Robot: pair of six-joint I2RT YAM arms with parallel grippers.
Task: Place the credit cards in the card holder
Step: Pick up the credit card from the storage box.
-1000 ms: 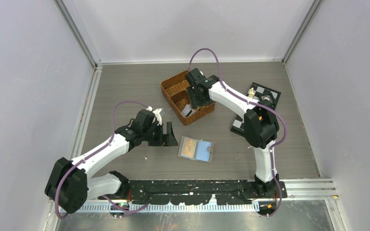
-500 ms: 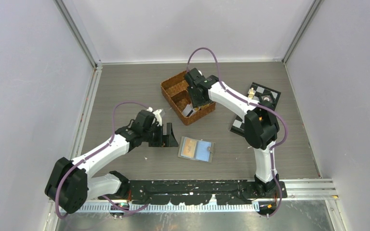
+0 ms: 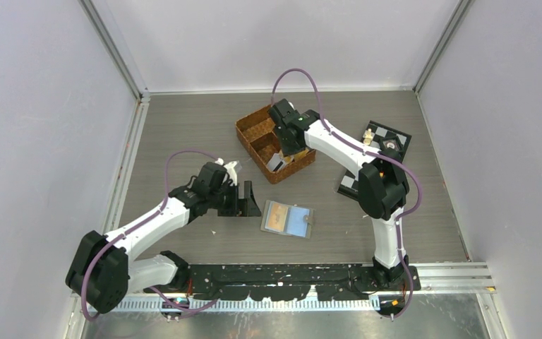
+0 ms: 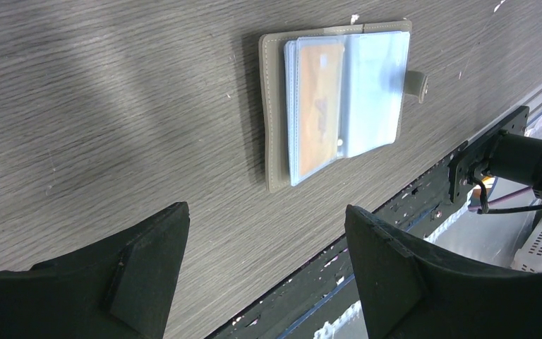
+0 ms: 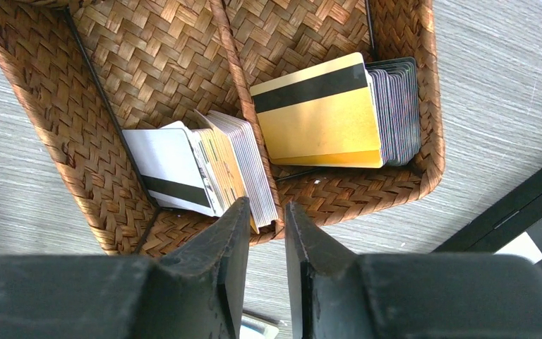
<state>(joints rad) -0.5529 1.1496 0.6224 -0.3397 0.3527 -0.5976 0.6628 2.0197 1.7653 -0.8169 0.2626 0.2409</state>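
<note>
Right pincer (image 5: pixel 266 212) is pulled in to a thin slit with nothing in it, so basically empty-handed. It's hanging right over the near rim of the wicker basket (image 5: pixel 423 106). Below it sit the credit cards (image 5: pixel 236 162), standing on edge in two compartments: a white-and-stripe bunch under the fingers and a gold-faced stack (image 5: pixel 317 113) next door.

Over the last second the only thing that moved is this arm. The wrist crept a touch toward the far-left end of the basket. No card came up with it, so I'd read it as lining up for a pick, not carrying one off.

Left pincer (image 4: pixel 268 282) is spread wide and hasn't budged, hovering low over the worktop (image 4: pixel 113 106) just beside the card holder (image 4: pixel 339 106). That lies flat and opened out, well apart from the basket, with one orange card (image 4: pixel 319 106) already in a clear sleeve and loads left to fetch.
</note>
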